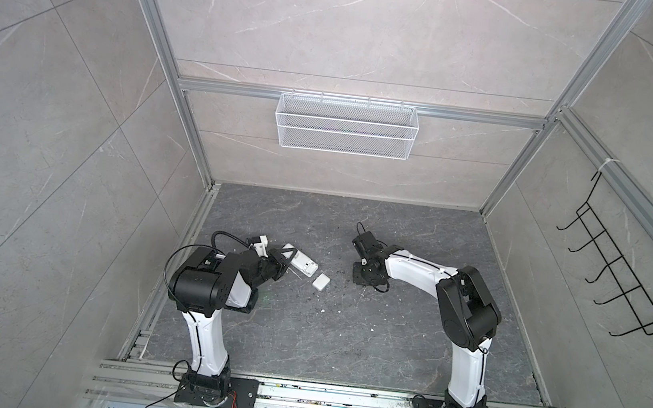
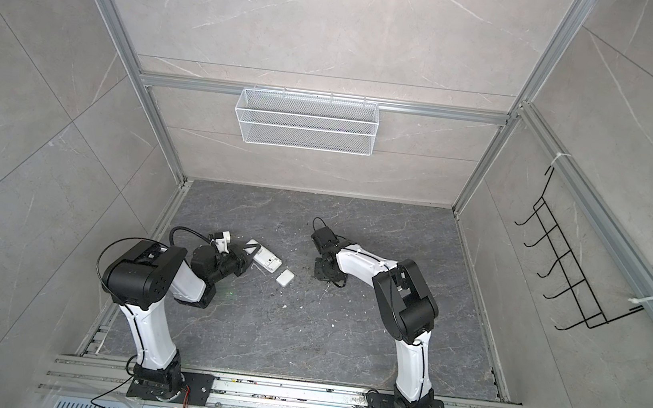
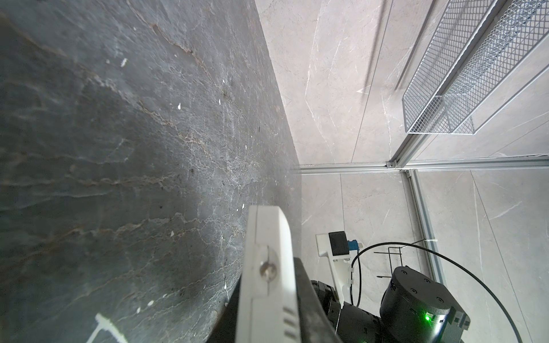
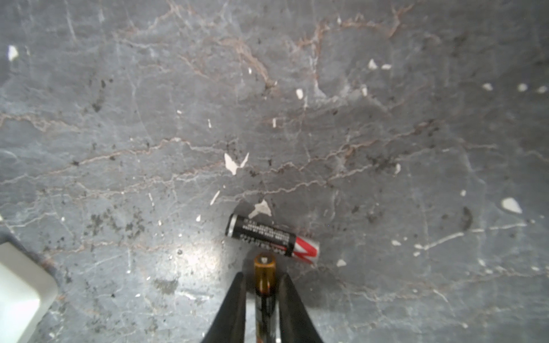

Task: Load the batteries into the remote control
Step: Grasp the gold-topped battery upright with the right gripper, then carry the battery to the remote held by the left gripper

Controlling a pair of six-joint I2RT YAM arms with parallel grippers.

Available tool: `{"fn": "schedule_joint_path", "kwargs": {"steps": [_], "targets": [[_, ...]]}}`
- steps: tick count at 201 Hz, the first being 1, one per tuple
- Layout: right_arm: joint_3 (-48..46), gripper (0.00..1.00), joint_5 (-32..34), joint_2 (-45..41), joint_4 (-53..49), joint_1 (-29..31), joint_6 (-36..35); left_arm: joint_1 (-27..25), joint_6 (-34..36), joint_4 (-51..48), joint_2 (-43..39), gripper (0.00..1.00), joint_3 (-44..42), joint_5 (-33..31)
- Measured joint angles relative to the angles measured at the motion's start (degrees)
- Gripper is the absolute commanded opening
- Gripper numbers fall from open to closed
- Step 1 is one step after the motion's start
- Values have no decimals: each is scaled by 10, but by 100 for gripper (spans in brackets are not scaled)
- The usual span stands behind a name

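Note:
The white remote control point(image 1: 301, 263) point(image 2: 265, 259) lies at the left of the dark floor. My left gripper point(image 1: 283, 265) point(image 3: 267, 314) is shut on its near end, and the left wrist view shows its edge point(image 3: 267, 252) clamped between the black fingers point(image 3: 310, 297). My right gripper point(image 1: 366, 277) point(image 4: 263, 276) hangs low over the middle of the floor. A battery with a gold end point(image 4: 264, 268) lies between its fingertips with a thin gap on each side. A second battery point(image 4: 267, 237), black with a red end, lies crosswise just beyond. Neither battery shows in the top views.
A small white rounded cover point(image 1: 321, 283) point(image 2: 285, 278) point(image 4: 17, 291) lies between the remote and the right gripper. White specks litter the floor point(image 1: 322, 338). A wire basket point(image 1: 346, 125) hangs on the back wall and a black hook rack point(image 1: 623, 268) on the right wall.

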Motion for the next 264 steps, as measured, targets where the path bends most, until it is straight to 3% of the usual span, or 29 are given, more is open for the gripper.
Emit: {"fn": "schedule_joint_path", "kwargs": {"steps": [20, 47, 119, 183, 264], "targets": [[-2, 23, 7, 0, 2, 3, 0, 0, 0, 0, 0, 0, 0, 0], [-3, 12, 17, 0, 1, 4, 3, 0, 0, 0, 0, 0, 0, 0], [-50, 8, 26, -49, 5, 7, 49, -17, -13, -1, -10, 0, 1, -13], [-94, 8, 69, -265, 47, 49, 153, -103, -71, 2, -51, 0, 11, -124], [-49, 8, 97, -277, 70, 93, 206, -179, -160, 3, -51, 0, 55, -259]]}}
